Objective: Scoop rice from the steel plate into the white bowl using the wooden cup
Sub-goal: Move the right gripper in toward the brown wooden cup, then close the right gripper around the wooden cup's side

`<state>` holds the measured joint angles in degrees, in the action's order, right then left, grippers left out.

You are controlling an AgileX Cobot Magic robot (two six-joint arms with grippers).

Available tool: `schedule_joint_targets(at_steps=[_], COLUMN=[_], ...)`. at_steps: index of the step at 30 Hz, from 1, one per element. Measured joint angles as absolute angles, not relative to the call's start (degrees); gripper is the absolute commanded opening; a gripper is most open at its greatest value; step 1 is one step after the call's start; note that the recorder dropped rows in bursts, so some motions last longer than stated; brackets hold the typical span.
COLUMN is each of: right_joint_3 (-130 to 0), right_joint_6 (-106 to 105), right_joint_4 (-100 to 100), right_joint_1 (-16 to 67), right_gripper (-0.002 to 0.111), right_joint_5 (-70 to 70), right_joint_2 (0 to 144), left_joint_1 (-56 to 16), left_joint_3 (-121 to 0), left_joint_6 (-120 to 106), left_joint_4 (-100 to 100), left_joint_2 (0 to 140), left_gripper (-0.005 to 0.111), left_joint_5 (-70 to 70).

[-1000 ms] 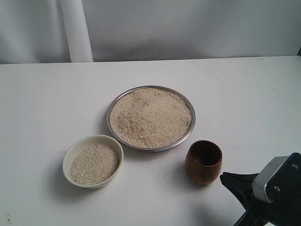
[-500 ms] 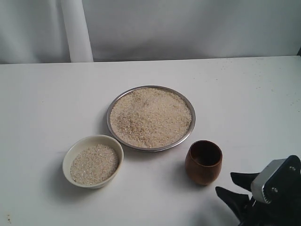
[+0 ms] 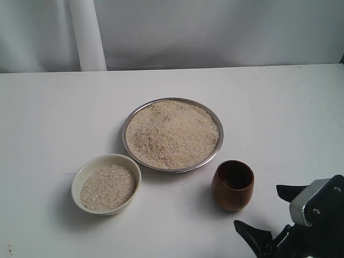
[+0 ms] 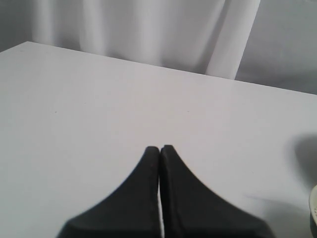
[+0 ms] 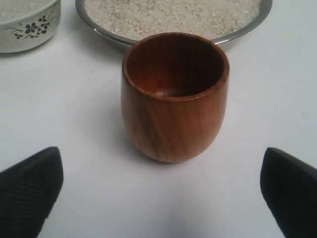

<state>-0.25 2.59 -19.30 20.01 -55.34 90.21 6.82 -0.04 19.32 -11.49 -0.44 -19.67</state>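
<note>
The steel plate [image 3: 219,144] sits mid-table, heaped with rice [image 3: 172,133]. The white bowl [image 3: 78,180] stands at its front left and holds more rice [image 3: 108,186]. The wooden cup [image 3: 232,185] stands upright and empty in front of the plate's right side. My right gripper [image 3: 263,209] is open wide at the front right, a short way from the cup, touching nothing. In the right wrist view the wooden cup [image 5: 174,94] stands ahead between the spread fingertips [image 5: 34,183], with the steel plate [image 5: 99,29] and the flower-patterned white bowl [image 5: 29,29] behind. My left gripper [image 4: 159,148] is shut and empty over bare table.
A white table [image 3: 279,107] carries everything, with a pale curtain backdrop [image 3: 215,32] behind it. The left arm does not show in the exterior view. A dish's rim [image 4: 313,206] peeks in at the edge of the left wrist view.
My right gripper has opened: the fingers, together a second ago, now stand wide apart by the cup. Cup, plate and bowl have not moved.
</note>
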Motion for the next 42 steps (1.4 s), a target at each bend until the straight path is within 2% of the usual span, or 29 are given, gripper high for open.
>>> schedule_joint_targets(at_steps=[19,42], right_joint_3=[-2.21,-14.37], right_joint_6=[2.95,1.55], right_joint_4=[-19.05,-19.92], right_joint_1=[20.01,20.01], right_gripper=[0.104,0.104], right_joint_5=[-56.14,-60.71], right_joint_2=[90.92,108.72], left_joint_1=[6.82,6.82], left_joint_3=[-0.04,-0.04], left_joint_6=[19.32,19.32], left_joint_4=[-11.49,-11.49], left_joint_2=[-0.44,-0.44], left_gripper=[0.000,0.000], left_joint_5=[-19.67,-19.67])
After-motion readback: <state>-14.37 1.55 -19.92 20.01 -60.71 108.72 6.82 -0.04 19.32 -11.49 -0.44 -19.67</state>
